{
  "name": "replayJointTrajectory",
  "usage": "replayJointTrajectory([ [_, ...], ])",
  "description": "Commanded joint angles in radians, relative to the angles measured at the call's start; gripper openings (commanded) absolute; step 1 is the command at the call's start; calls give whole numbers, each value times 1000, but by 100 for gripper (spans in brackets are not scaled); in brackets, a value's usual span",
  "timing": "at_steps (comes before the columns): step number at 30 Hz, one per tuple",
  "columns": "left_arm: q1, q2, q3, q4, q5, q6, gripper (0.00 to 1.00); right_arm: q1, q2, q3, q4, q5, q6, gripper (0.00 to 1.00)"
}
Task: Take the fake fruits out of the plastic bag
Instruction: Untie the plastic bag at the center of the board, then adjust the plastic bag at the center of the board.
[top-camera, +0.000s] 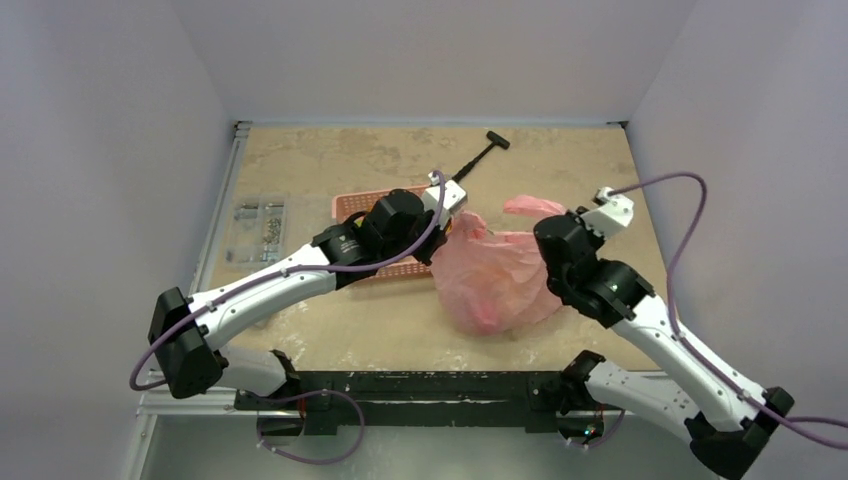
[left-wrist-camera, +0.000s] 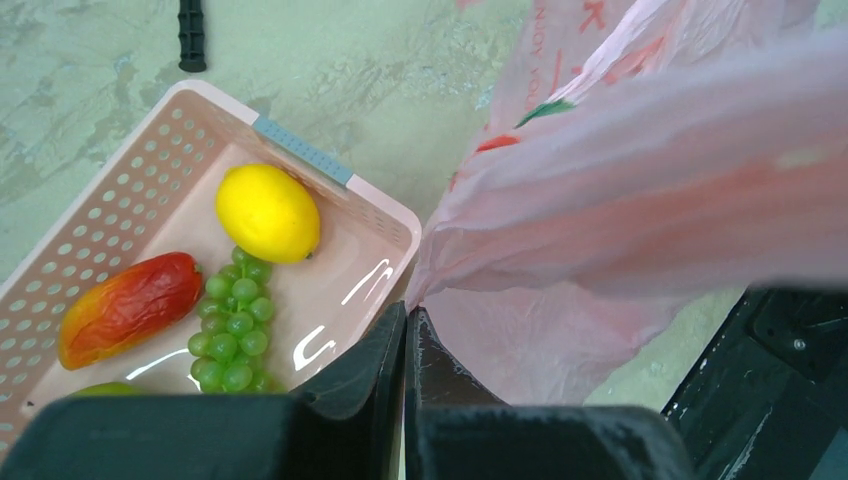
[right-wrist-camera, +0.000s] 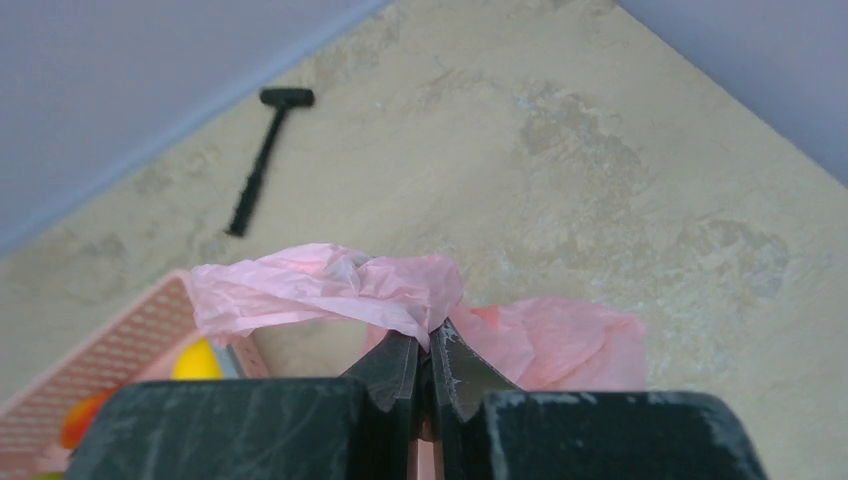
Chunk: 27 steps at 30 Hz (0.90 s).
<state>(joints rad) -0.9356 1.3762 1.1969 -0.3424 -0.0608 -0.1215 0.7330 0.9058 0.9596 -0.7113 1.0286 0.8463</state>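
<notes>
The thin pink plastic bag (top-camera: 495, 280) hangs over the table's middle, between both arms. My left gripper (left-wrist-camera: 408, 312) is shut on an edge of the bag (left-wrist-camera: 640, 160) right beside the pink basket's corner. My right gripper (right-wrist-camera: 432, 335) is shut on a twisted loop handle of the bag (right-wrist-camera: 330, 285) and holds it up off the table. What is inside the bag is hidden, and no banana or apple shows. A yellow oval fruit (left-wrist-camera: 267, 212) and a red-orange oblong fruit (left-wrist-camera: 128, 305) lie in the basket.
The rigid pink slotted basket (left-wrist-camera: 150, 150) stands left of the bag and also holds a green grape bunch (left-wrist-camera: 232, 325). It also shows in the top view (top-camera: 350, 205). A black tool (top-camera: 480, 155) lies behind on the table. A clear parts box (top-camera: 258, 225) sits far left.
</notes>
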Motion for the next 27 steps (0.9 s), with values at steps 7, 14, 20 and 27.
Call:
replayJointTrajectory([
  [7, 46, -167, -117, 206, -9, -53, 0, -38, -363, -77, 169, -109, 267, 0],
  [14, 77, -245, -181, 317, 118, -68, 0, -38, -338, -79, 214, -237, 64, 0],
  [20, 96, -251, -184, 326, 140, -81, 0, -38, -333, -72, 228, -426, -152, 33],
  [27, 106, -249, -185, 326, 150, -90, 0, -38, -185, 85, 84, -430, -317, 83],
])
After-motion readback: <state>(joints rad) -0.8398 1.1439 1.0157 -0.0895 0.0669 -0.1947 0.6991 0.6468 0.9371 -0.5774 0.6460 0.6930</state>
